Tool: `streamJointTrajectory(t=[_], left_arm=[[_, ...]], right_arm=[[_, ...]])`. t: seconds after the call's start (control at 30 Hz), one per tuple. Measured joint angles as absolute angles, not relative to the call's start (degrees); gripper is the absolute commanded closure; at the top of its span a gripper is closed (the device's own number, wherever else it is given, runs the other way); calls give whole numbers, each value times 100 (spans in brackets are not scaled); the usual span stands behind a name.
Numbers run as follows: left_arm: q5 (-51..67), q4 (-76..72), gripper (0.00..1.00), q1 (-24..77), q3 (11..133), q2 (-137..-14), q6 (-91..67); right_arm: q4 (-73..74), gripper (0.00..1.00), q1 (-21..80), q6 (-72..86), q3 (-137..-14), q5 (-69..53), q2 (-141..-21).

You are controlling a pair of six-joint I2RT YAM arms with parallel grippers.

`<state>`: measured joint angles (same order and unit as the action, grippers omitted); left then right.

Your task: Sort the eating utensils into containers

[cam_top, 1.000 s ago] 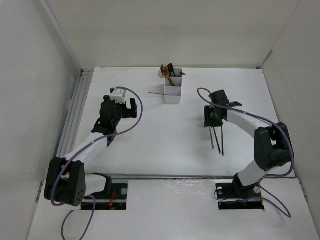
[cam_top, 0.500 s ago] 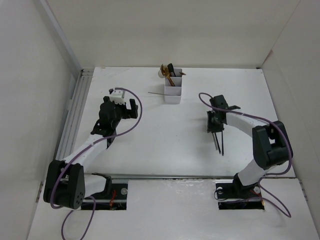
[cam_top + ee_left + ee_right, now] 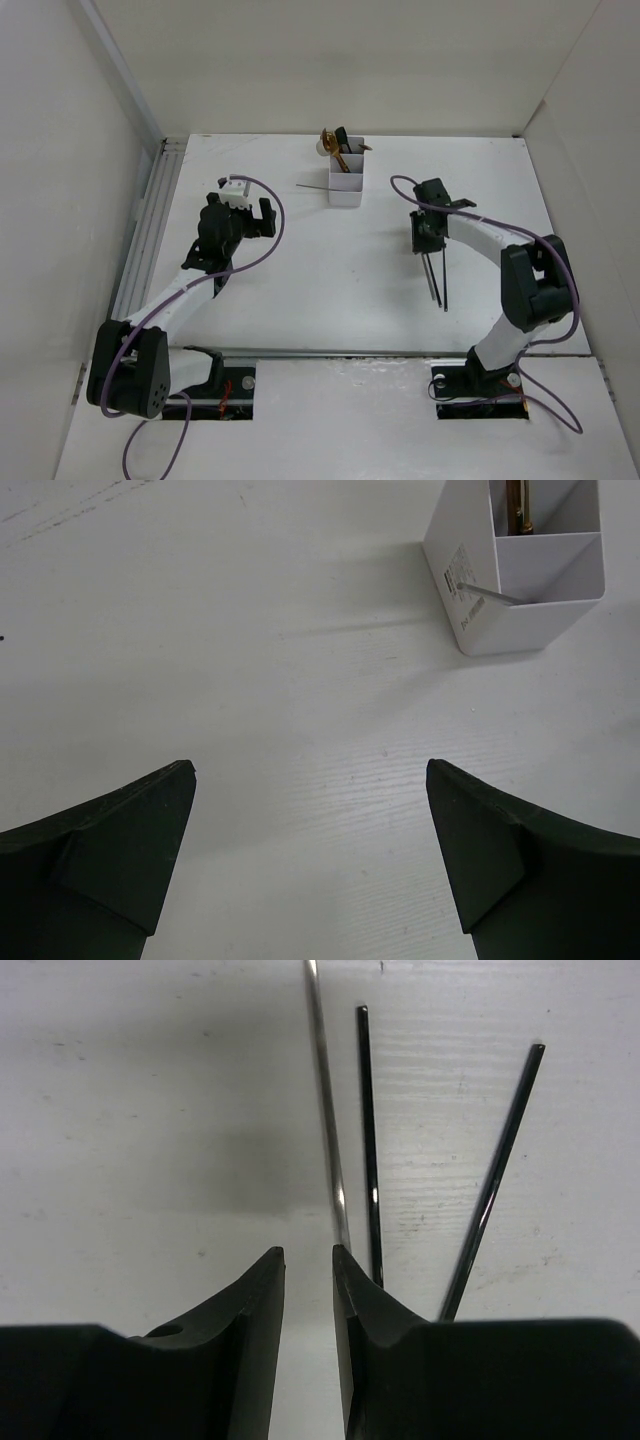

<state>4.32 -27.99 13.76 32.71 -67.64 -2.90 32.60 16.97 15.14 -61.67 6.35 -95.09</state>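
Right gripper (image 3: 308, 1252) hangs low over the table (image 3: 300, 280), right of centre in the top view. Its fingers are pinched to a slim gap with nothing in it. Three chopsticks (image 3: 368, 1140) lie flat just past the finger on the right of the wrist frame (beside it, not between). Left gripper (image 3: 310, 770) is spread wide and empty, left of centre. The white organiser (image 3: 346, 190) stands top centre, with gold cutlery (image 3: 333, 143) in its far compartment and one thin stick (image 3: 312, 186) poking out leftward.
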Motion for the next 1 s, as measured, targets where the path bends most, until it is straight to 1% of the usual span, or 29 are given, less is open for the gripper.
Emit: streamJointTrajectory(t=[0.2,0.27,0.33,0.53,0.67,0.77,1.0], left_arm=[[432,-2803,0,1376,3271,-6766,-290],[432,-2803,0,1376,3271,-6768,-290],[432,-2803,0,1376,3269,-6770,-290],[429,-2803,0,1376,3269,-6770,-290],[427,-2825,0,1376,3258,-6770,-290],[425,-2856,0,1376,3205,-6770,-290],[357,-2893,0,1376,3111,-6770,-287]], right_arm=[[3299,69,1697,1511,-6163,886,-9776],[3286,73,1697,1496,-6160,910,-9780],[3256,74,1697,1479,-6132,908,-9802],[3275,73,1693,1468,-6114,897,-9920],[3435,81,1691,1328,-6377,838,-10136],[3607,100,1728,1186,-6685,829,-10370],[3726,100,1802,860,-6879,742,-10495]])
